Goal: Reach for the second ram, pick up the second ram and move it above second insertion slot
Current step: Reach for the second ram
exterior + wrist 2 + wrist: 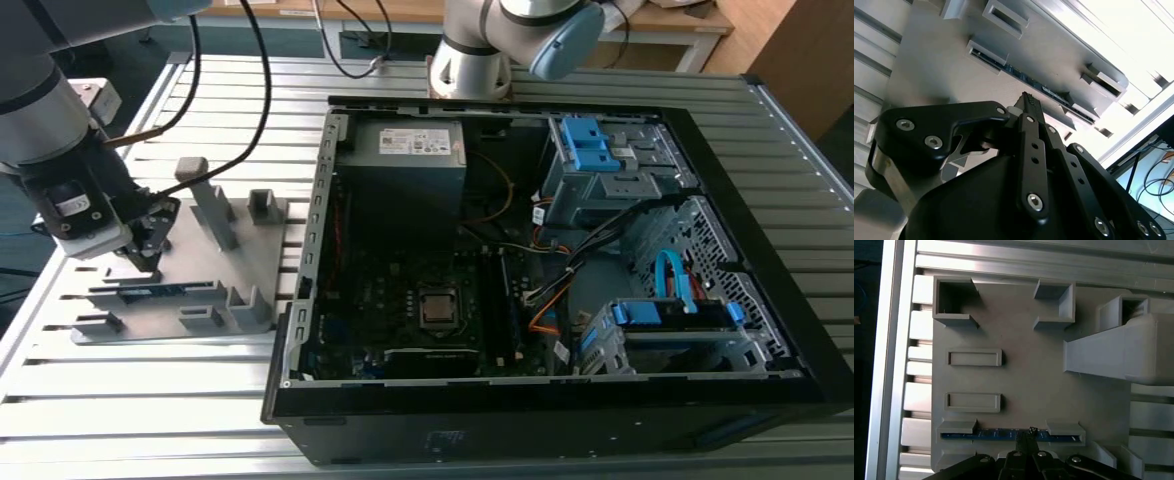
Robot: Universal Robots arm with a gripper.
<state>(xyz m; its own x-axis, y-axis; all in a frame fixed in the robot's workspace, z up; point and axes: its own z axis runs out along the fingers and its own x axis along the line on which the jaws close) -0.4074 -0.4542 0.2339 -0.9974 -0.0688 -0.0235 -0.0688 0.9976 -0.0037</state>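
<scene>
**Where the second ram [994, 433] lies in its grey holder plate [1024, 370], the gripper [1030, 431] hangs right over it**

As the exterior view shows it, the holder plate [247, 262] is matt grey plastic with squared blocks, open pockets and one slanted post. It sits on a table [134, 400] of ribbed aluminium slats at the exterior view's left, in the lower half of the frame. Filling the middle and the exterior view's right is an open black computer case [534, 432] of sheet metal. It holds a dark board, bundled cables and blue plastic clips.

The gripper [144, 258] is made of hard black links set with silver screw heads, and it hangs from a thick grey arm [54, 130]. In both wrist views its tip [1029, 100] meets the second ram [1016, 75] about midway along the strip. Whether it touches or is only just above cannot be told, but the gripper is fully shut, with nothing in it.

The second ram [171, 290] rests in the plate near one edge, and a small grey block sits at each of its ends. It is a long, thin, narrow strip, dark blue-green, with tiny pale specks along its length.
</scene>
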